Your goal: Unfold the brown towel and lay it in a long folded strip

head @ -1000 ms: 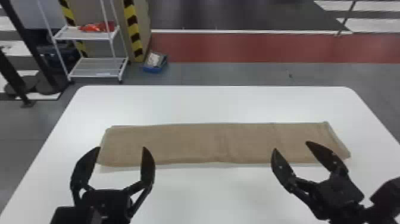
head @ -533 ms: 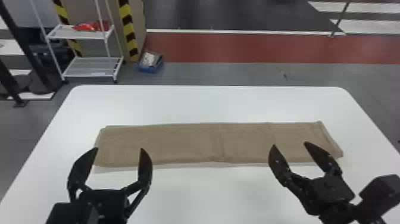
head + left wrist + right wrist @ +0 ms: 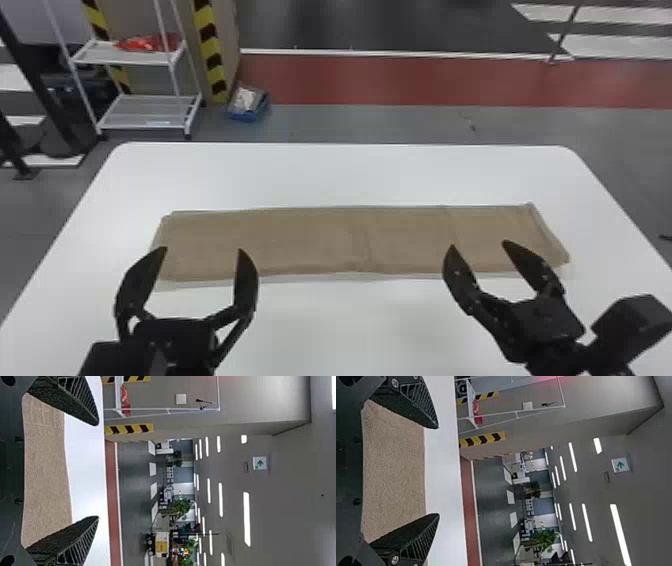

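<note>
In the head view the brown towel (image 3: pixel 310 242) lies flat on the white table as a long folded strip running left to right, its right end slanted. My left gripper (image 3: pixel 202 250) stands open by the strip's left end, my right gripper (image 3: pixel 477 245) open by its right part, both on the near side with nothing between the fingers. The left wrist view has the towel (image 3: pixel 45 475) behind the spread fingers of the left gripper (image 3: pixel 98 471). In the right wrist view the right gripper (image 3: pixel 438 471) is likewise spread, with the towel (image 3: pixel 395 471) beyond it.
The white table (image 3: pixel 350 175) extends around the towel on all sides. Past its far edge stand a white wire shelf (image 3: pixel 145 115) with a red item (image 3: pixel 150 43) and a blue box (image 3: pixel 247 105) on the floor.
The table, towel and background have shifted slightly left in the head view. Both grippers show slightly farther left too and stay open; the towel keeps its shape.
</note>
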Motion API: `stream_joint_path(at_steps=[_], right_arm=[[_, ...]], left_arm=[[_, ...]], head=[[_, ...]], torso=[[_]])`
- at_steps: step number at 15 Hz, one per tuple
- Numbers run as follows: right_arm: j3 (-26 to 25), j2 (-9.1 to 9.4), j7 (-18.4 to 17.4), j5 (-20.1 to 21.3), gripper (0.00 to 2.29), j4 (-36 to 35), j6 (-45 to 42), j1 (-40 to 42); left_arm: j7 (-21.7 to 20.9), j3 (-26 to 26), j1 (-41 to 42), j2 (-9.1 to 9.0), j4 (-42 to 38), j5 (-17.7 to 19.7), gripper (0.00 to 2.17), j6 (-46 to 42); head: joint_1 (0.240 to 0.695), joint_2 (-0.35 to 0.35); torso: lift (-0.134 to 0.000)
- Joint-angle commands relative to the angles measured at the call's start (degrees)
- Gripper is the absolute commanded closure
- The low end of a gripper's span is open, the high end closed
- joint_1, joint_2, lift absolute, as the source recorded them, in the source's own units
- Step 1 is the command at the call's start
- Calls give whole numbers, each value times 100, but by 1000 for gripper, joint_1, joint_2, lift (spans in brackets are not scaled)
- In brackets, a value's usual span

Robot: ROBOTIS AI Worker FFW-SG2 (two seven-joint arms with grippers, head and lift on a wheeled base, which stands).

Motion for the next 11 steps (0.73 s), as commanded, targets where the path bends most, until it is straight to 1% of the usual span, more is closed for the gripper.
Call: stream_joint_path(at_steps=[1, 9, 11], right_arm=[[1, 7, 0, 15, 97, 2, 1, -8], [63, 7, -53, 15, 97, -24, 1, 62], [71, 7, -53, 6, 97, -50, 54, 80]], left_arm=[[7, -16, -41, 12, 19, 0, 29, 7], [7, -24, -85, 12, 1, 26, 29, 42], [7, 2, -85, 12, -16, 26, 29, 218]], head=[[695, -43], [695, -41], [695, -40]], torso=[[-119], [-119], [-119]])
